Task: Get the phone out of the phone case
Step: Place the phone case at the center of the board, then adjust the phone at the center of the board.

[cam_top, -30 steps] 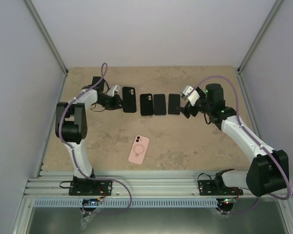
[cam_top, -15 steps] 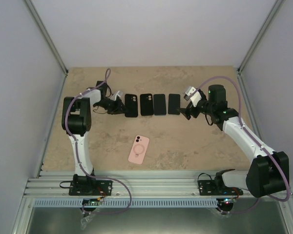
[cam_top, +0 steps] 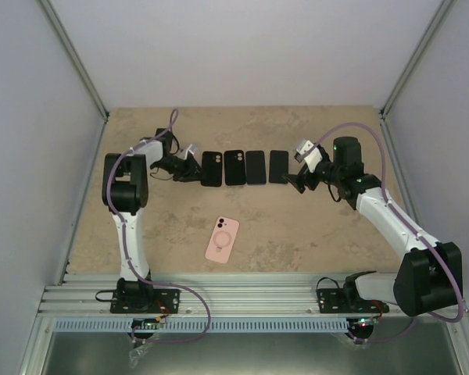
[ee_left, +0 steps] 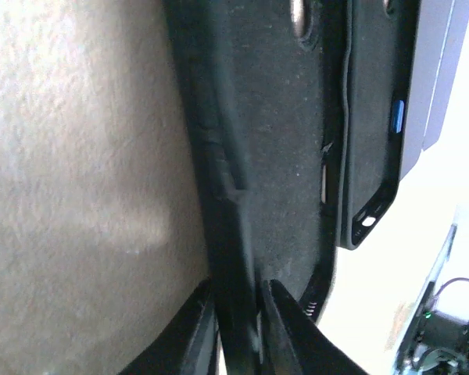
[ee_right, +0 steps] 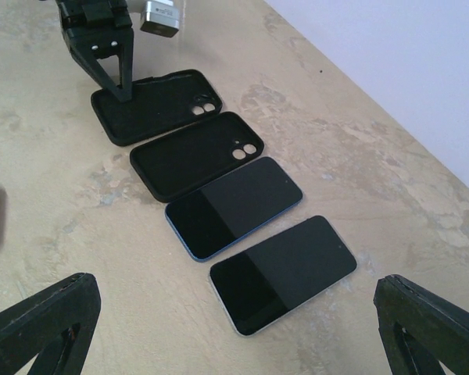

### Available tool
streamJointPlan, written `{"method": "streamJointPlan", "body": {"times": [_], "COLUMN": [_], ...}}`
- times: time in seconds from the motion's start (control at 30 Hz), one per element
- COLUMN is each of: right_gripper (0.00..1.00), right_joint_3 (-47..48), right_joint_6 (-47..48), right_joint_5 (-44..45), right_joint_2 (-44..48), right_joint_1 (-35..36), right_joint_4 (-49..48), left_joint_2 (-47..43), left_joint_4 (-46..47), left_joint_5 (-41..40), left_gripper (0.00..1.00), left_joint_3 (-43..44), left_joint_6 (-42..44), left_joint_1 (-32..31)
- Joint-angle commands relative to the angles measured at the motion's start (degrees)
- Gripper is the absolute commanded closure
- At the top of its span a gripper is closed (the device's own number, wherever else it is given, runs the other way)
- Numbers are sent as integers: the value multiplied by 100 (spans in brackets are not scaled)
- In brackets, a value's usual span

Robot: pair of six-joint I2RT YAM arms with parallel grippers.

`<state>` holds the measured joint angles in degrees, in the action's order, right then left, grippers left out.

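The left case (cam_top: 210, 168) lay empty on the desk (cam_top: 313, 234), its 9 o'clock edge at the tips of the opening left pincer (cam_top: 194, 173). At its 3 o'clock lay a second case (cam_top: 235, 167), then two phones (cam_top: 255, 166). The right pincer (cam_top: 296, 181) gaped wide beside them; a pink case (cam_top: 222, 239) lay at 6 o'clock.

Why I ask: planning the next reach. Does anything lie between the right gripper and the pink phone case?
Nothing visible does. The right gripper hangs open beside the rightmost phone in the far row. The pink phone case lies alone, nearer the arm bases, with only bare table between them.
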<state>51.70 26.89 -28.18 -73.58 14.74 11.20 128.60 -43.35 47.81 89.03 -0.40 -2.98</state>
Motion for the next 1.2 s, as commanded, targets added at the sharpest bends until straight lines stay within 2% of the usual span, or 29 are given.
{"method": "streamJointPlan", "body": {"times": [0.0, 0.07, 0.17, 0.23, 0.4, 0.7, 0.87, 0.97, 1.17], "right_gripper": [2, 2, 2, 2, 2, 2, 2, 2, 2], "right_joint_3": [-96, -103, -119, -122, -155, -197, -292, -314, -394], "right_joint_6": [-83, -84, -91, -101, -172, -282, -315, -339, -386], "right_joint_5": [-151, -161, -179, -179, -108, -145, -146, -152, -185], "right_joint_2": [52, 70, 99, 123, 231, 436, 532, 595, 728], "right_joint_1": [-50, -50, -58, -59, -98, -229, -313, -359, -477], "right_joint_4": [-98, -107, -109, -118, -200, -265, -350, -372, -428], "left_joint_2": [141, 110, -39, -191, -1002, -2654, -3471, -3798, -4038], "left_joint_4": [77, 81, 69, 15, 21, -241, -453, -577, -863], "left_joint_5": [-401, -580, -846, -1019, -1737, -2627, -2995, -3054, -3305], "left_gripper": [78, 70, 50, 41, 3, 1, 1, 1, 1], "left_joint_3": [207, 223, 228, 208, -81, -768, -1463, -1952, -2418], "left_joint_6": [-113, -147, -150, -103, 110, 253, 103, -324, -671], "left_joint_1": [-25, -31, -35, -36, -53, -335, -1046, -1541, -2123]}}
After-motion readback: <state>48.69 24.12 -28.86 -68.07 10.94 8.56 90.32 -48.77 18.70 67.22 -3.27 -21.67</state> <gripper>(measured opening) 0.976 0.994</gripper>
